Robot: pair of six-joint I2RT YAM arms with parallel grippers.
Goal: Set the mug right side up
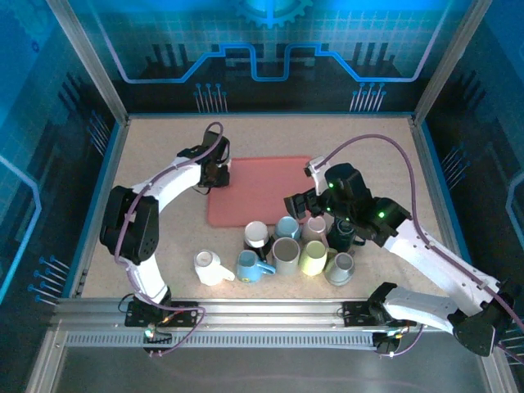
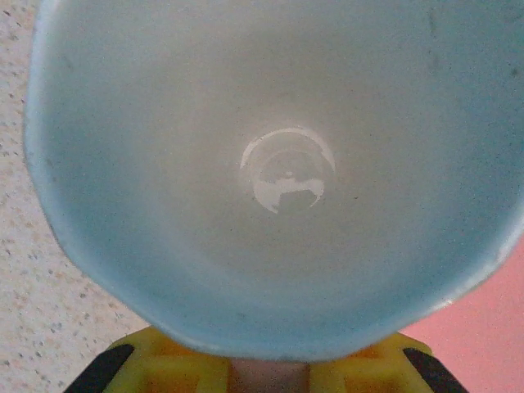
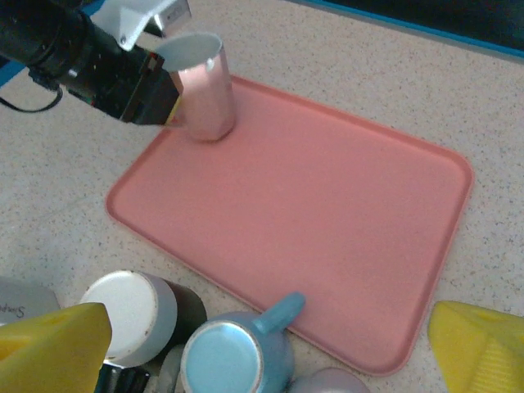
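Much open tray [image 3: 327, 213], mug [image 3: 205, 94] far-L corner

"Where's the tray [image 1: 262, 192] sitting?"

"Middle of the table [image 1: 368, 147], nearer its far edge."

"And the mug [image 3: 205, 86]?"

"Upright on the tray's far left corner, with the left gripper [image 1: 216, 174] clamped on it from the left. The other mugs [image 1: 286, 254] crowd just off the tray's near edge."

Blue circuit-print walls [image 1: 270, 49], speckled beige table [image 1: 270, 135]
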